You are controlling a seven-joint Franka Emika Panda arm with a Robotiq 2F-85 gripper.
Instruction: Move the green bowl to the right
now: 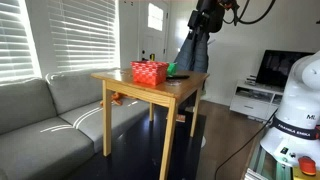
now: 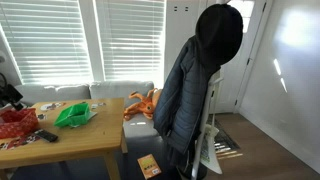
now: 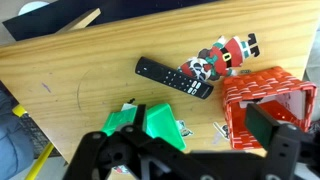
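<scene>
The green bowl [image 3: 155,125] sits on the wooden table [image 3: 90,70], beside the red basket [image 3: 262,95]. In the wrist view it looks angular and bright green. It also shows in both exterior views [image 1: 173,70] [image 2: 75,113], next to the red basket [image 1: 150,72] [image 2: 14,126]. My gripper [image 3: 197,124] is open and empty, high above the table. One finger overlaps the bowl and the other overlaps the basket. The arm [image 1: 207,14] hangs above the table.
A black remote [image 3: 175,78] [image 2: 46,135] and a small toy figure [image 3: 226,54] lie on the table past the bowl. A dark jacket on a stand [image 2: 198,85] is beside the table. A grey sofa [image 1: 40,115] with an orange toy [image 2: 144,103] stands nearby.
</scene>
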